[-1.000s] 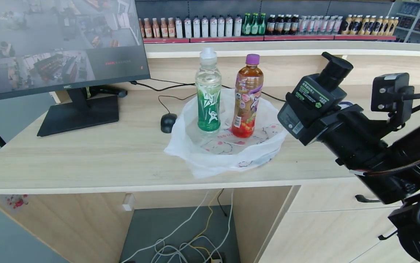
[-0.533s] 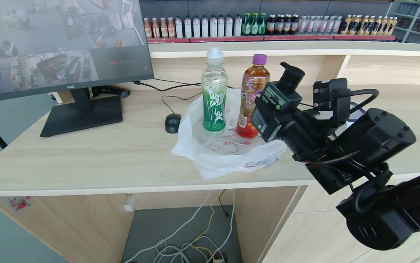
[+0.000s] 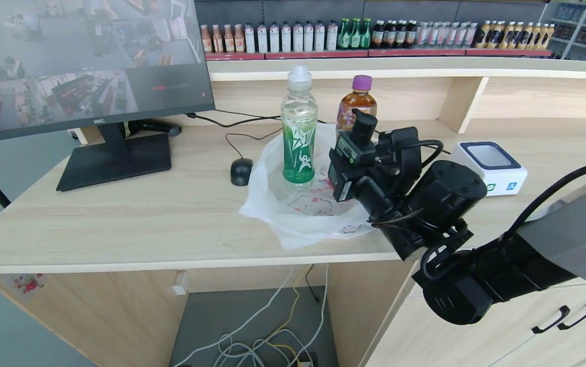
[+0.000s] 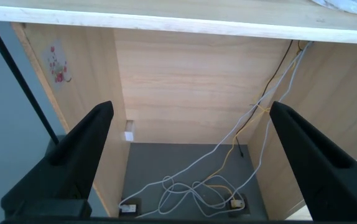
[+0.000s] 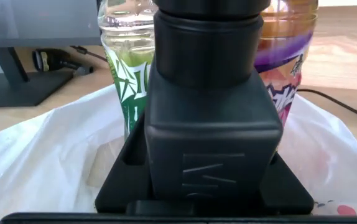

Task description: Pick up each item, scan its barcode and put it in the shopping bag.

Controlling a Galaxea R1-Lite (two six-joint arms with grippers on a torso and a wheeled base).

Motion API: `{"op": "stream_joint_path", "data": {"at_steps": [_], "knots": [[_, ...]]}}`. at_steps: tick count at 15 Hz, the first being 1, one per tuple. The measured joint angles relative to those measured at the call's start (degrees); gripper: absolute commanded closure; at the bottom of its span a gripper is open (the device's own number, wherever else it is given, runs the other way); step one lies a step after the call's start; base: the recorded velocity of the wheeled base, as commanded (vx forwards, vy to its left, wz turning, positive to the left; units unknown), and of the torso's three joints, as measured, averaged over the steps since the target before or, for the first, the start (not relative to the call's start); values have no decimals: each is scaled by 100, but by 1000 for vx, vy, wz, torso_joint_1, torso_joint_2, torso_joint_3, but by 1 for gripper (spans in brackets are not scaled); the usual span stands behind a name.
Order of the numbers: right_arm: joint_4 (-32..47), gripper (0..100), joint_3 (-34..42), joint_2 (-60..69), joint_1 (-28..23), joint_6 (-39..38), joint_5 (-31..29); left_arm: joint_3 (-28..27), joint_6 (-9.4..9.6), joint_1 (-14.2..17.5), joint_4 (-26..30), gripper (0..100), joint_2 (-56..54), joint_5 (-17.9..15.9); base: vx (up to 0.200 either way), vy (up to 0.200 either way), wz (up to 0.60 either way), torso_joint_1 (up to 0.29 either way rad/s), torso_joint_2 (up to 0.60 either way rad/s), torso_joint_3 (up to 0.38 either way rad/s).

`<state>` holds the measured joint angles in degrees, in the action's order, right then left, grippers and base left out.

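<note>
- Black, square-bodied plastic bottle with a round cap [image 3: 350, 153] hangs tilted over the near right side of the white plastic shopping bag [image 3: 293, 224], pinched at its base by the right hand [image 3: 361, 176].
- Two items already stand upright in the bag on the pale wooden desk [image 3: 119, 219]: a clear bottle with a green label [image 3: 299, 137] and an orange drink bottle with a purple cap [image 3: 356, 102].
- What is left, by appearances, is lowering the black bottle in beside them; whether it has passed the white box scanner [image 3: 489, 160] cannot be told.
- Left hand [image 4: 191, 162] is spread wide below the desk edge, holding nothing.
</note>
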<state>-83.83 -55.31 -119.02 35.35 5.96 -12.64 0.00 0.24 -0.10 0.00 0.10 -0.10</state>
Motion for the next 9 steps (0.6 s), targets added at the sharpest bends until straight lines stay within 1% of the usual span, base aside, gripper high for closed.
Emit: {"op": "stream_joint_path", "data": {"at_steps": [5, 9], "knots": [[-13, 100, -45, -312, -2, 5, -419, 0, 0, 0, 0, 0, 0, 0, 0, 0, 0, 0, 0, 0], [-6, 100, -30, -408, 56, 46, -475, 0, 0, 0, 0, 0, 0, 0, 0, 0, 0, 0, 0, 0]]}}
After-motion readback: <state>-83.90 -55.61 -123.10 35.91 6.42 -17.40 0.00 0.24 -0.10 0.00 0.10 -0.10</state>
